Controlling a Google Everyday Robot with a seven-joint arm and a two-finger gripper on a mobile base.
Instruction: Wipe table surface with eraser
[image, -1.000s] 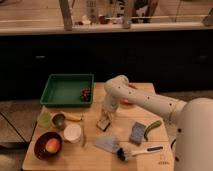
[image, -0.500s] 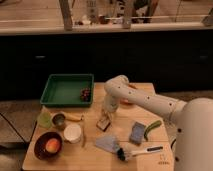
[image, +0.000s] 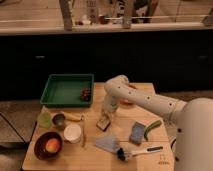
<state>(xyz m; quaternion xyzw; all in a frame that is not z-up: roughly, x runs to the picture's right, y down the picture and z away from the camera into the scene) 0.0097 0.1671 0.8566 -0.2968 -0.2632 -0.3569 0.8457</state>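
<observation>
The white arm (image: 150, 102) reaches left from the right side, bends down, gripper (image: 104, 120) pointing low at the middle.

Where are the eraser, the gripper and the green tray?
eraser (image: 103, 124): camera view, its tan top face.
gripper (image: 105, 118): camera view, fingertips, above the eraser.
green tray (image: 66, 103): camera view, near rim.

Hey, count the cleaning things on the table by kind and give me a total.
Eraser, under the end effector: 1
Blue-grey sponge: 1
Brush: 1
Cloth: 1
Total: 4
</observation>
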